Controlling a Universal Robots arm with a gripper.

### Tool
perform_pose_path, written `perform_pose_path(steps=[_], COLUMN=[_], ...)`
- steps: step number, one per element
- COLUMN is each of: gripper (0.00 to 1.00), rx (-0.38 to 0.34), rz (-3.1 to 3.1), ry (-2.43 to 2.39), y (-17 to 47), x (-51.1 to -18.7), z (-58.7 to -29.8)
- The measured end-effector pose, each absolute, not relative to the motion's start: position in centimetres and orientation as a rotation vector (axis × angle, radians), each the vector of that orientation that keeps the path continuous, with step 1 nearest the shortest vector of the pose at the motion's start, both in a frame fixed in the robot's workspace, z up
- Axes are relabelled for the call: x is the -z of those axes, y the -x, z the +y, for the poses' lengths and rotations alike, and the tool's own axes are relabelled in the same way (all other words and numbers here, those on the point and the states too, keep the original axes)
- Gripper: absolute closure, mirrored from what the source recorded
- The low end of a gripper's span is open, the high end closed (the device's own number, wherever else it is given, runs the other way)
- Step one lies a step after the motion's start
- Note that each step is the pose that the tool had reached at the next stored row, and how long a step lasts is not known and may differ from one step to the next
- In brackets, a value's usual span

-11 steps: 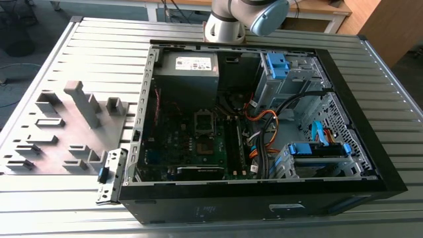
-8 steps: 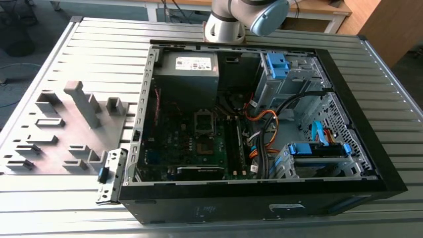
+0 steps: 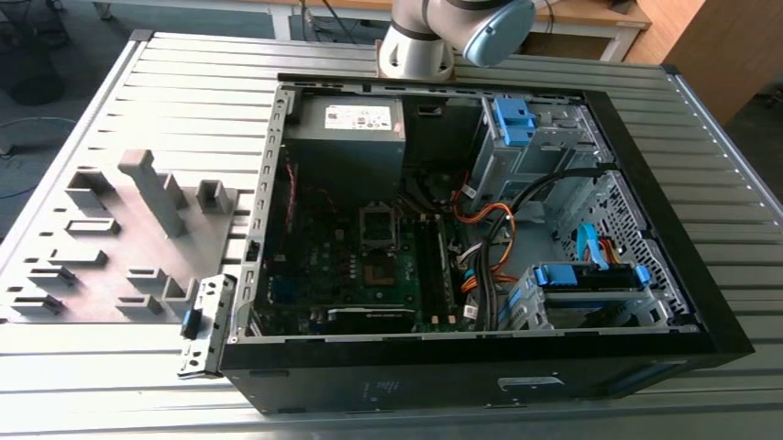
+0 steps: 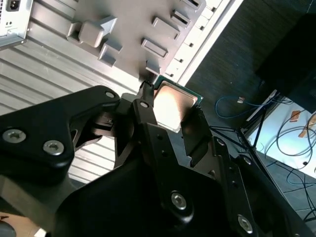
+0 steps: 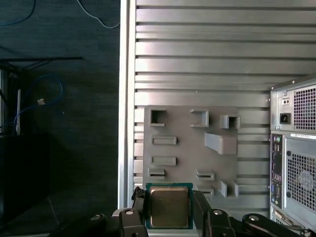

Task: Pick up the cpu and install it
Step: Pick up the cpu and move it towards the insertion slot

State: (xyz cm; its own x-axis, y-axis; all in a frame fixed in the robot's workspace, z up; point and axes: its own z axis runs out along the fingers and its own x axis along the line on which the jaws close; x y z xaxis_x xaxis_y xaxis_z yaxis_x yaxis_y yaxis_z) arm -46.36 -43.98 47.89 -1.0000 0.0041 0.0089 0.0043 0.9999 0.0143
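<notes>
Pickup done: gripper [image 5: 170,210] holds the cpu [image 5: 169,205] clamped, clear of the grey fixture tray [image 5: 187,126]. Seating in the motherboard socket [image 3: 378,223] is outstanding.

Cpu [image 5: 169,206]: small, thin, flat square chip. It has a dull silver-grey metal lid on a green board, and the board shows as a narrow border around the lid.

Position: between the two black fingers [image 5: 201,210] of the gripper [image 5: 170,198], one finger against each of two opposite edges, clamped there. The upper part stands out past the fingertips.

Pose: lid face is turned toward the first wrist camera, nearly square-on. In the second wrist view the chip looks tilted, with one green corner leading.

Glare washes the lid. The contact on the shadowed edge appears firm, but this is not certain.
</notes>
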Motion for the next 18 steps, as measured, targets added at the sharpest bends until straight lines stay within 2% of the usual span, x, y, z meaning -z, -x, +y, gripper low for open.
perform_pose_path(steps=[6,18], gripper=[0.53,0.53], rx=[0.023,0.009], rz=[-3.133,-3.133], ry=[0.006,0.007], y=[46.4,46.4], x=[-50.3,-50.3], z=[-44.0,-44.0])
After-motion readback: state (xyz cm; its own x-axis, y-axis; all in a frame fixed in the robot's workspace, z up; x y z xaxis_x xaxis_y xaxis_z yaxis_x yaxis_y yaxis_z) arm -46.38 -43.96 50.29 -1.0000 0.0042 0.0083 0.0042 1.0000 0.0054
